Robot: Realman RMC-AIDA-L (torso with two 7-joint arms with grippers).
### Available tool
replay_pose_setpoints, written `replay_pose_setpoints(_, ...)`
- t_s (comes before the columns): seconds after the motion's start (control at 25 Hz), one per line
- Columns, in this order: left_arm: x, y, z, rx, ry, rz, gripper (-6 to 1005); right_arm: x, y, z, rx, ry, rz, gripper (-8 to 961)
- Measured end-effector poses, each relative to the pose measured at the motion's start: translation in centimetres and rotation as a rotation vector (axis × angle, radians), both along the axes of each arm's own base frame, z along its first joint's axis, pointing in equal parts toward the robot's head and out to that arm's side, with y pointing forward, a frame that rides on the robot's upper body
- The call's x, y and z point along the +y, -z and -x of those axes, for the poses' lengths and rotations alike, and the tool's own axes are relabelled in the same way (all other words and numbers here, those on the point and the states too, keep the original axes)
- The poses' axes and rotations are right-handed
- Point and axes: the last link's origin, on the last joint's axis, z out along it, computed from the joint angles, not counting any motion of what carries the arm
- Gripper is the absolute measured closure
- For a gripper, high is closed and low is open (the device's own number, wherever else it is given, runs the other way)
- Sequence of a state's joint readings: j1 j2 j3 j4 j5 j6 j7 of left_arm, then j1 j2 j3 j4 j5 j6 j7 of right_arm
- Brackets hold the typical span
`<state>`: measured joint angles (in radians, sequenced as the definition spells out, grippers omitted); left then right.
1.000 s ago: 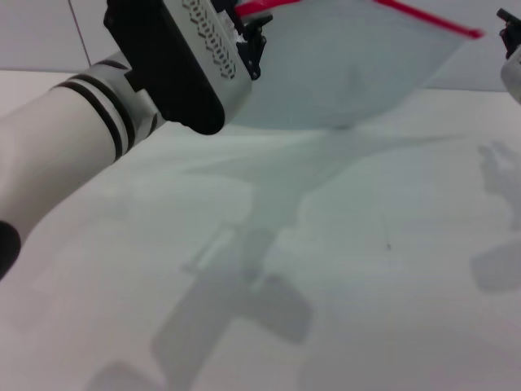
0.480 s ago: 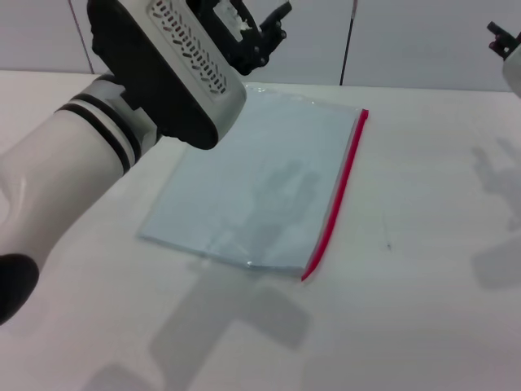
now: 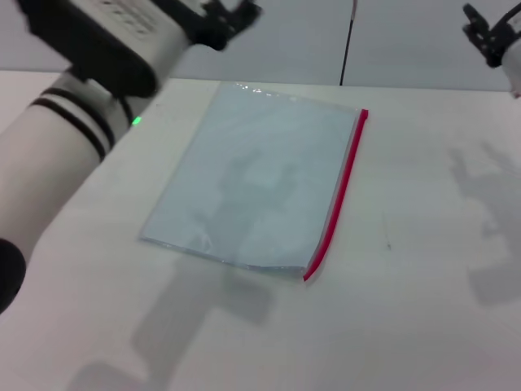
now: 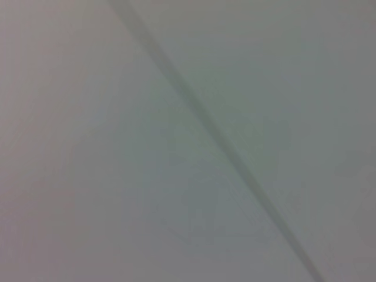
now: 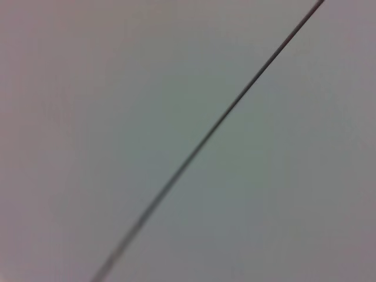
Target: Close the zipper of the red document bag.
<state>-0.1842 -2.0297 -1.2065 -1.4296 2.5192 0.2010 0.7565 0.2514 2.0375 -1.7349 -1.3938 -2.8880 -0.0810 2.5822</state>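
Observation:
The red document bag (image 3: 260,179) lies flat on the white table (image 3: 407,326), a pale blue-grey translucent pouch in the middle of the head view. Its zipper (image 3: 340,191) is the thin red strip along the pouch's right edge, running from the far corner to the near corner. My left gripper (image 3: 234,18) hangs above and behind the bag's far left corner, apart from it, open and holding nothing. My right gripper (image 3: 487,32) is at the far right, high above the table and well away from the bag. Both wrist views show only a plain pale surface with a dark line.
A pale wall with a dark vertical seam (image 3: 348,45) stands behind the table. My left forearm (image 3: 57,138) reaches across the left side of the view. Arm shadows fall on the bag and the table.
One second ago the bag hung in the air from my left gripper. It then dropped flat onto the table, and the left arm has since pulled up and to the left, away from it.

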Motion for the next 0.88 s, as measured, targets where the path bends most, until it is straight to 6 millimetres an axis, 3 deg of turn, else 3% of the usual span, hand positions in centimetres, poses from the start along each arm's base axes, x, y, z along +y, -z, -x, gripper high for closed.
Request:
replay_pose_setpoints(0.12, 0.3, -0.6, 1.8, -0.106, -0.031, -0.080, 140, -1.3, 1.5, 0.0, 0.167, -0.092, -0.037, 378)
replay_pose_setpoints(0.28, 0.2, 0.3, 3.8, -0.178, -0.033, -0.136, 140, -1.9, 3.4, -1.5, 0.309, -0.131, -0.080, 378)
replay_pose_setpoints(0.56, 0.6, 2.8, 7.4, -0.268, 0.000, -0.113, 139, -2.4, 6.2, -5.8, 0.434, -0.087, -0.166, 379)
replay_pose_setpoints(0.88, 0.6, 3.5, 10.0, -0.284, -0.013, -0.073, 139, -3.0, 7.8, -7.7, 0.495, 0.012, -0.152, 380)
